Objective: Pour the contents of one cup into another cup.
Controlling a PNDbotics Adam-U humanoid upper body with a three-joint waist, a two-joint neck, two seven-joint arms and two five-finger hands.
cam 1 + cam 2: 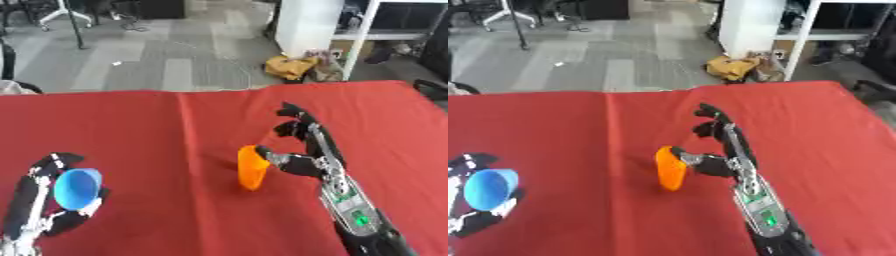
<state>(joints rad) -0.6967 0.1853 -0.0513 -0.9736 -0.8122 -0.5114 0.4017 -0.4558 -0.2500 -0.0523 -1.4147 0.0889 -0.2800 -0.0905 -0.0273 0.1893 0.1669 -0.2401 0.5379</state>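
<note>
A red table (175, 130) fills the near scene, with grey floor beyond its far edge. The right hand (306, 150) sits right of centre, fingers spread apart, thumb touching the orange cup (252, 168) that stands just left of it. At the near left, the left hand (39, 205) has its fingers curled around the blue cup (77, 188), which is tilted with its mouth toward the camera.
</note>
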